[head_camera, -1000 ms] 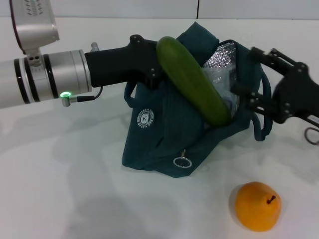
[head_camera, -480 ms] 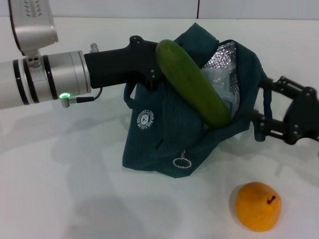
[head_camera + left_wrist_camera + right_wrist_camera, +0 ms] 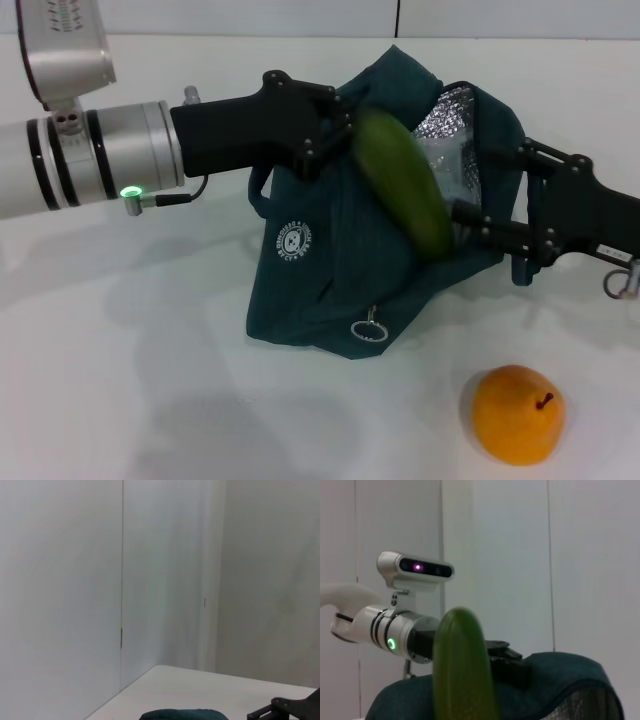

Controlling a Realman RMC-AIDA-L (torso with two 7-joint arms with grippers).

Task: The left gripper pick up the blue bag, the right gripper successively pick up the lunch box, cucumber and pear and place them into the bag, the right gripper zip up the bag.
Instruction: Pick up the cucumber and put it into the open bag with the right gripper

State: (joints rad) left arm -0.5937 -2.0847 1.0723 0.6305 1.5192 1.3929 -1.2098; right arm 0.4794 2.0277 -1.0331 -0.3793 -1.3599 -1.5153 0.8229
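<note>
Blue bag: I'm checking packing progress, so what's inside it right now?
The cucumber pokes out of the blue bag, against its silver lining. Anything deeper is covered. The pear lies outside.

The cucumber (image 3: 400, 182) slants across the bag (image 3: 330, 270) mouth, blocking it; the table's (image 3: 130, 400) near edge beside the pear (image 3: 517, 413) lies open.

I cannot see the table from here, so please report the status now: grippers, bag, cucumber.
Left gripper holds the bag open. Right gripper open at the bag mouth. Cucumber half in, blurred, tilted. Pear waits on the table.
</note>
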